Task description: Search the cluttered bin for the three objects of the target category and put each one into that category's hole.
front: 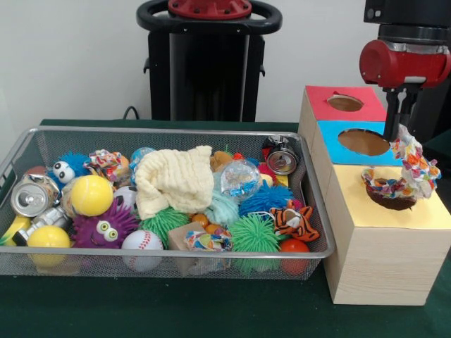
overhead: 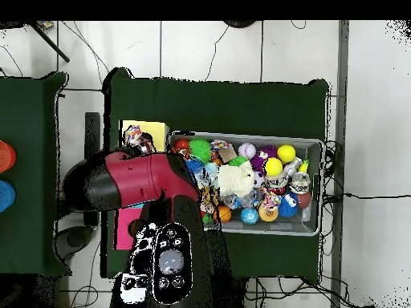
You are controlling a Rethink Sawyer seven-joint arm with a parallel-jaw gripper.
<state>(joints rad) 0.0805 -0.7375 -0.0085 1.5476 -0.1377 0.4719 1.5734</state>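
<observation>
Dangling half over the yellow hole (front: 389,198), the colourful knotted cloth toy (front: 412,169) could snag on the rim at the hole's three o'clock edge and flop onto the box top (front: 373,218) if released now. Behind, the claw (front: 399,125) is pinched tight on its upper end, above the box top.
</observation>
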